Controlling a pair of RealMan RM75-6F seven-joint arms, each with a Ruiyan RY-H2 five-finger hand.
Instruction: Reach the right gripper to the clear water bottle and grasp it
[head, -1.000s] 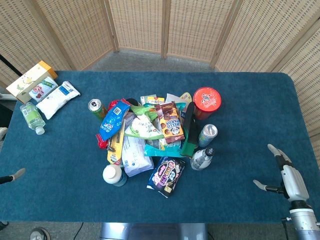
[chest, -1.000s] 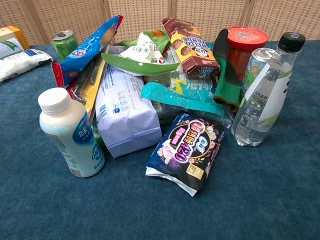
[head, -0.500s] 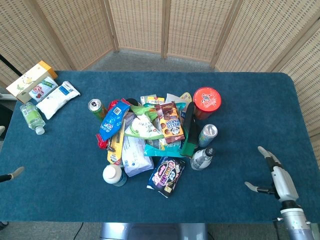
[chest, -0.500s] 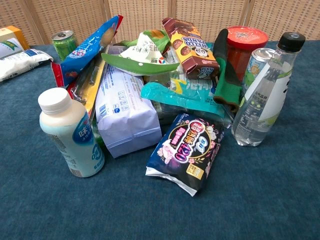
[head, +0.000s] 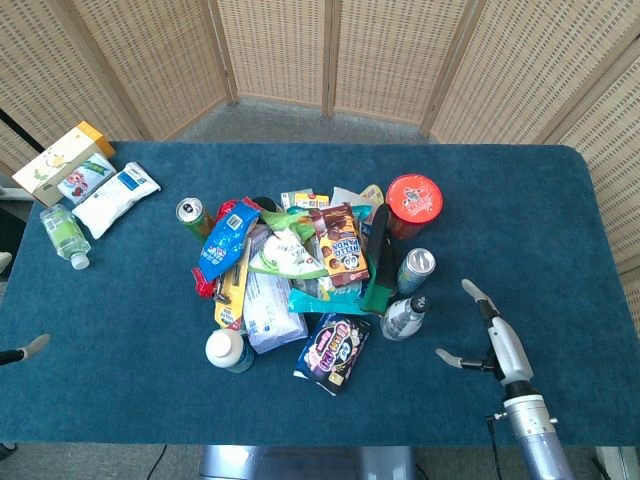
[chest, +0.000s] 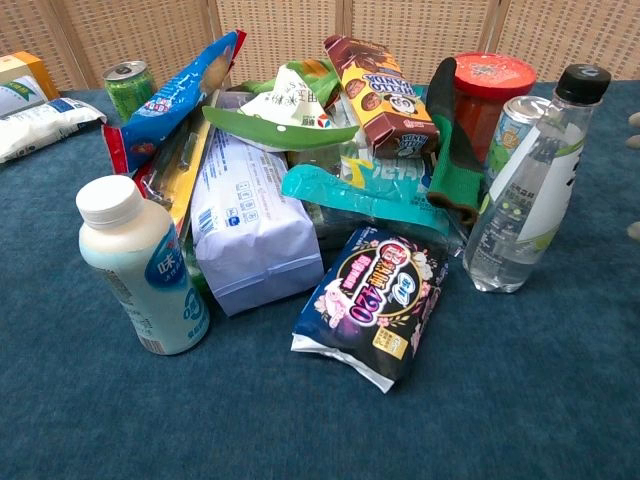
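Observation:
The clear water bottle (head: 404, 317) (chest: 523, 190) has a black cap and a white-green label, and it stands upright at the right edge of the pile. My right hand (head: 490, 340) hovers over the blue cloth to the bottle's right, open, thumb and fingers spread toward the bottle, a short gap away. In the chest view only its fingertips (chest: 633, 118) show at the right edge. Of my left hand (head: 25, 351), just a tip appears at the far left edge of the head view.
A silver can (head: 415, 268) and a red-lidded tub (head: 413, 200) stand just behind the bottle. A dark pack of sanitary pads, a white milk bottle (head: 227, 350) and several packets form the pile to its left. Boxes and a small bottle (head: 65, 236) lie far left.
My right hand has moved left across the cloth toward the bottle, and its fingertips now enter the chest view's right edge. The pile is unchanged.

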